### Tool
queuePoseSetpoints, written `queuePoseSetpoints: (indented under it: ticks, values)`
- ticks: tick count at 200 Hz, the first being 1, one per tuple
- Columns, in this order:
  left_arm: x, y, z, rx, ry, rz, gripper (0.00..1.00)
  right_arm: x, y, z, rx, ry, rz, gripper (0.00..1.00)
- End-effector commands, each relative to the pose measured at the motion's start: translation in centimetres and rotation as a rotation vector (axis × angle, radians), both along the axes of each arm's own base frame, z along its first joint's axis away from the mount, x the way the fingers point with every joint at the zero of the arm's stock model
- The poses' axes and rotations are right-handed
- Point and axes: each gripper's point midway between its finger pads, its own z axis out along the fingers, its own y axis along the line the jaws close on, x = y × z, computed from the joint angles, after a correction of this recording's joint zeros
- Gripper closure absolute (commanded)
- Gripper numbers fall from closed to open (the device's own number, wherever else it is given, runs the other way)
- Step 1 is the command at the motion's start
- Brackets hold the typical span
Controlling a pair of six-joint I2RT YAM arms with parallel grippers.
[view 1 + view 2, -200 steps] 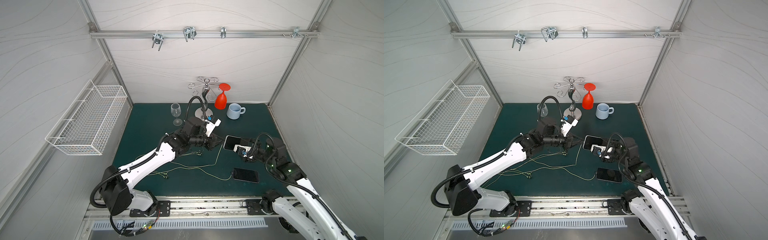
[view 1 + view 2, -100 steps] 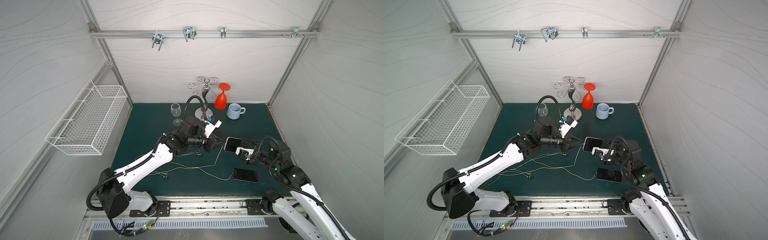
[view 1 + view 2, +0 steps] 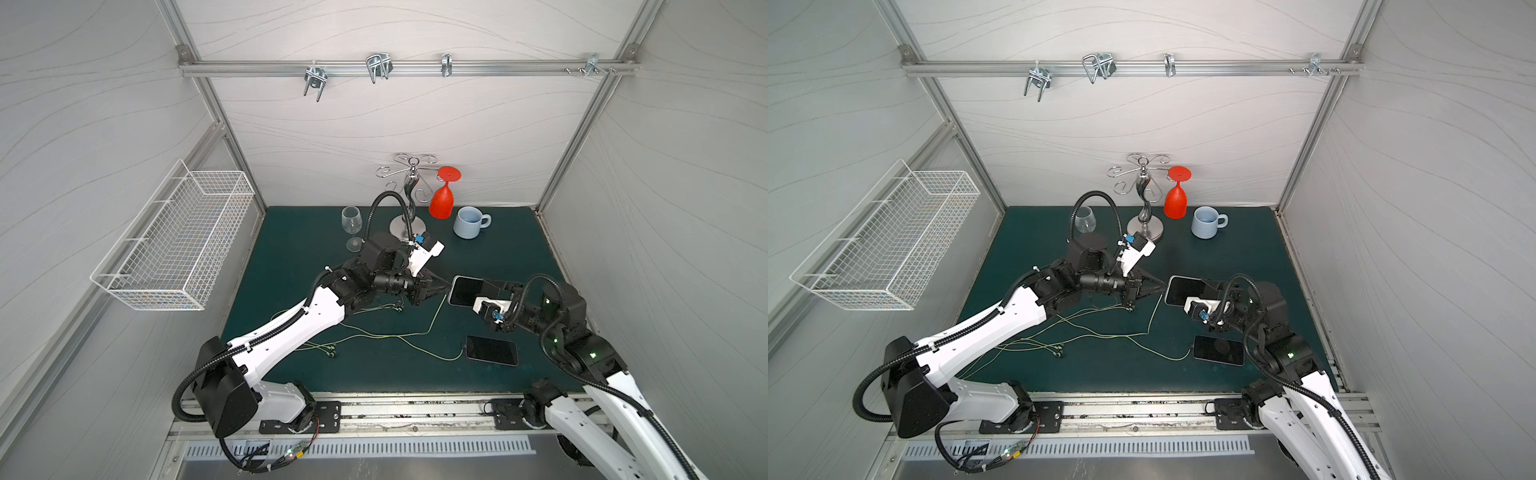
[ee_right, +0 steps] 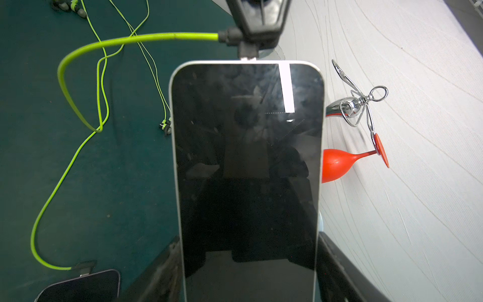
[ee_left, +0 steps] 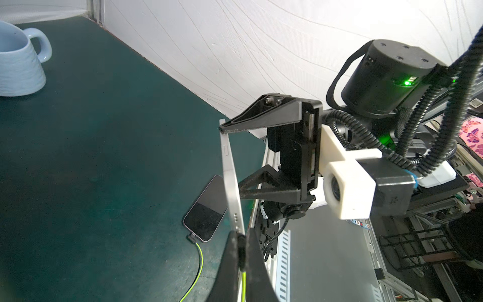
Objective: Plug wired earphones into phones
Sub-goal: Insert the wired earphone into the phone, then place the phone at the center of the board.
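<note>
My right gripper [image 3: 478,295] [image 4: 248,261] is shut on one of the phones [image 3: 465,291] [image 4: 245,170] by its long sides and holds it above the mat. My left gripper [image 3: 445,286] [image 5: 241,243] is shut on the dark plug [image 4: 230,36] of one set of wired earphones. The plug's tip meets the held phone's end edge; how deep it sits is hidden. Its yellow-green cable [image 4: 130,40] trails to the mat. The other phone [image 3: 491,350] [image 5: 206,209] lies flat near the front right with a second cable [image 3: 436,353] plugged in. Earbuds [image 3: 328,351] lie on the mat.
At the back of the green mat stand a clear wine glass [image 3: 351,226], a chrome glass stand [image 3: 409,195] with a red glass [image 3: 442,199] hung upside down on it, and a pale blue mug [image 3: 469,222]. A white wire basket [image 3: 183,237] hangs on the left wall.
My left gripper with the plug has edged slightly toward the held phone's end. The right arm's elbow has shifted a little; the phone stays about where it was.
</note>
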Motion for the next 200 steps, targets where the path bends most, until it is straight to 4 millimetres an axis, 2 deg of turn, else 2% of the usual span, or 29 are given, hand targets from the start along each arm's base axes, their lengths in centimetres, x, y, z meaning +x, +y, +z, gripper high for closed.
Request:
queuePoseSetpoints:
  ticks: [1,16,25,53,64,67,81,99,116,129,170,200]
  values:
    - [0.5,-0.7,1.0,-0.043,-0.019,0.004,1.0,-1.4,1.9,4.9,0.097,-0.104,0.122,0.27]
    - [1.2,-0.6,0.9,-0.029,-0.04,0.037,1.0,-0.9,1.7,3.4,0.037,-0.074,0.108,0.27]
    - [1.6,-0.3,0.7,-0.01,-0.061,0.059,0.89,-0.5,1.5,2.3,-0.004,-0.059,0.096,0.27]
    - [3.5,1.3,0.9,0.021,-0.117,0.15,0.37,0.6,0.5,-0.4,-0.088,0.037,0.076,0.28]
    - [4.4,2.2,1.3,0.021,-0.14,0.199,0.07,1.3,0.0,-1.0,-0.086,0.077,0.059,0.28]
    - [4.7,2.5,1.5,0.019,-0.147,0.215,0.02,1.5,-0.1,-1.1,-0.086,0.085,0.053,0.28]
    - [6.0,4.1,2.1,0.019,-0.174,0.288,0.01,2.7,-0.8,-2.1,-0.087,0.13,0.024,0.28]
    - [7.3,6.4,2.5,0.042,-0.221,0.383,0.01,4.3,-2.0,-4.6,-0.154,0.222,-0.011,0.27]
    - [8.5,9.0,2.1,0.097,-0.249,0.505,0.01,6.6,-3.5,-6.2,-0.152,0.296,-0.067,0.27]
    - [8.5,10.3,1.6,0.124,-0.262,0.544,0.01,8.8,-4.6,-7.0,-0.118,0.333,-0.124,0.26]
    - [8.0,14.1,-1.5,0.316,-0.266,0.631,0.01,14.5,-7.2,-13.3,-0.168,0.513,-0.249,0.26]
    - [7.6,17.2,-4.9,0.416,-0.231,0.701,0.01,17.4,-8.7,-16.8,-0.248,0.605,-0.3,0.25]
